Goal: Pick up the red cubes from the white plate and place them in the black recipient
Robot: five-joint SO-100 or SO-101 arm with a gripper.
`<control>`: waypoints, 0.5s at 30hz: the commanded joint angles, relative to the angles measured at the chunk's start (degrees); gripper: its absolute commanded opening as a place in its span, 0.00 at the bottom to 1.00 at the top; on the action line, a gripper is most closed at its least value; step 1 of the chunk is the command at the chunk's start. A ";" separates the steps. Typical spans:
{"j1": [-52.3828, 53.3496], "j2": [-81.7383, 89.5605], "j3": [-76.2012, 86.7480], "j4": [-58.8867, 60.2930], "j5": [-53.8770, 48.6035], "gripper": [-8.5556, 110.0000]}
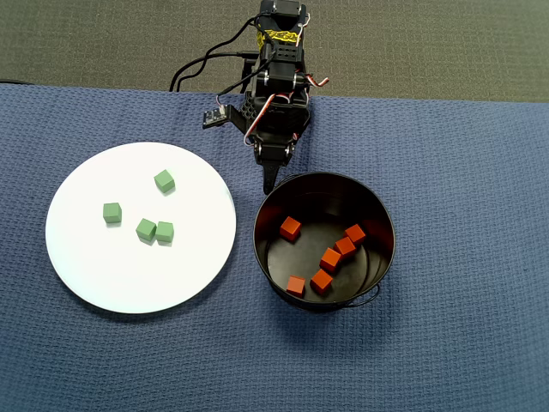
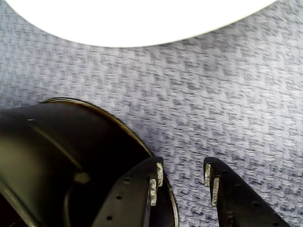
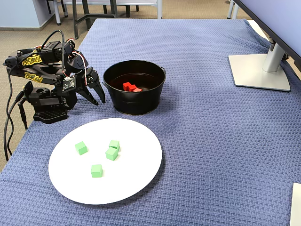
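Observation:
Several red cubes (image 1: pixel 290 228) lie on the bottom of the black recipient (image 1: pixel 317 213), a round glossy bucket right of the white plate (image 1: pixel 103 266) in the overhead view. No red cube shows on the plate. My gripper (image 1: pixel 269 178) hangs just beyond the bucket's far-left rim, above the cloth. The wrist view has the gripper (image 2: pixel 182 166) open and empty, one finger over the bucket's rim (image 2: pixel 118 127), the other over cloth, with the plate's edge (image 2: pixel 142 23) at the top. In the fixed view the gripper (image 3: pixel 97 97) is left of the bucket (image 3: pixel 136 104), where red cubes (image 3: pixel 130 87) show inside.
Several light green cubes (image 1: pixel 164 180) sit on the plate. The blue woven cloth (image 1: pixel 446 343) covers the table. The arm's base (image 3: pixel 44 110) and cables stand at the table's left edge in the fixed view. A monitor stand (image 3: pixel 258 70) is at the far right.

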 commanded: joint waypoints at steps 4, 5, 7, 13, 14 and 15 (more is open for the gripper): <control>-1.14 0.79 0.00 -0.44 0.44 0.07; -1.14 0.88 0.09 -0.44 0.35 0.07; -1.41 1.05 0.18 -0.44 0.26 0.07; -1.93 1.14 0.44 -0.35 0.00 0.07; -2.02 1.14 0.44 -0.35 0.00 0.07; -2.11 1.14 0.44 -0.35 0.00 0.07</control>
